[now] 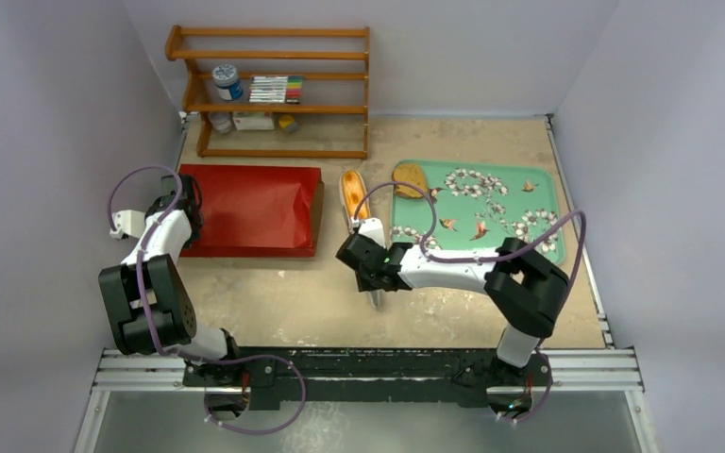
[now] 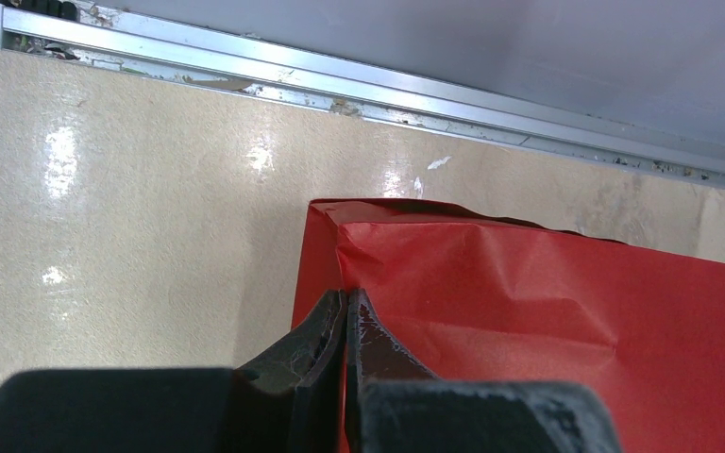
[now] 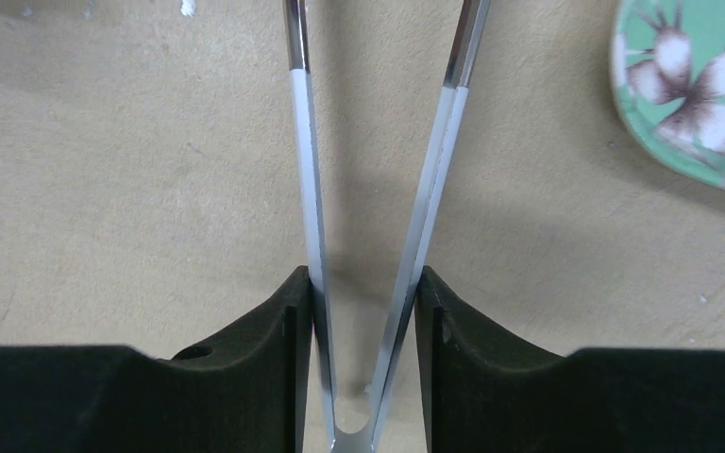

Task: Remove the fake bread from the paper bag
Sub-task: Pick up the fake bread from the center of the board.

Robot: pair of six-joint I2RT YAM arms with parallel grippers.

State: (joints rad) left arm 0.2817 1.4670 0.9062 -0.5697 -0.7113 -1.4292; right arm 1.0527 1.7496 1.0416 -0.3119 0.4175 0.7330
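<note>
- At frame left, my left fingers (image 2: 378,351) clenched on paper bag (image 1: 250,208) edge.
- Center: right fingers (image 3: 472,330) squeezing metal tongs (image 3: 307,170).
- Split bun (image 1: 353,192) on surface (image 1: 274,302) btwn bag & tray (image 1: 510,202).

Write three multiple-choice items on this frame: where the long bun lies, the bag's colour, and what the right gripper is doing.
1. The long bun lies:
A. on the table, between the bag and the tray
B. on the tray
C. inside the bag

2. The bag's outside is:
A. green
B. white
C. red

3. The right gripper is:
A. open and empty
B. closed on the tongs
C. closed on the long bun

Answers:
1. A: it rests on bare tabletop, apart from both.
2. C: red shows in the top and left wrist views.
3. B: its fingers press on both tong arms in the right wrist view.
</note>
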